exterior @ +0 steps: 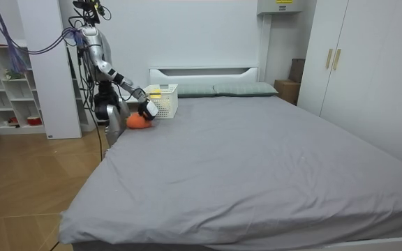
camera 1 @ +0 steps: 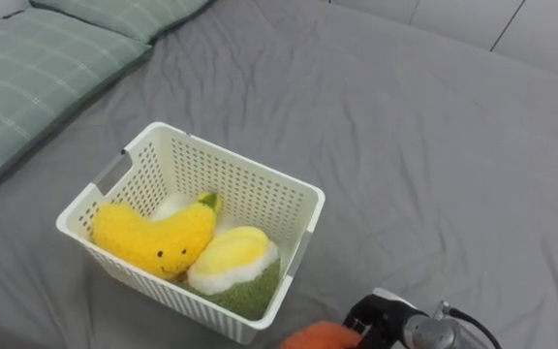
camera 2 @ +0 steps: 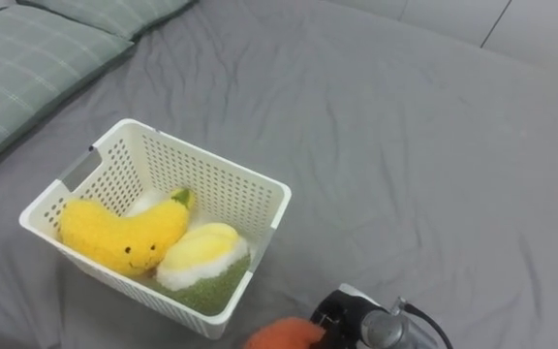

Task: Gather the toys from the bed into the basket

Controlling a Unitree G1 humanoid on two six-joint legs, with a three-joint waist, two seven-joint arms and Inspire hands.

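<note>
The right hand point(camera 1: 387, 323) is low beside the white basket point(camera 1: 310, 206) on the grey bed point(camera 1: 434, 145). Its fingers point(camera 1: 360, 317) are closed on an orange toy point(camera 1: 320, 336). A yellow plush toy point(camera 1: 153, 237) and a green-and-yellow plush toy point(camera 1: 232, 267) lie inside the basket.

The right arm is seen in the lower right corner of the eye views. Its silver wrist and the dark back of the right hand point(camera 1: 374, 323) are set along the bottom edge and directed toward the frame's left. The hand appears to be laid against an orange toy point(camera 1: 320, 337), though the contact is cut off by the edge. In the room view, at the upper left, the body is held upright and the arm is stretched forward and downward.
</note>
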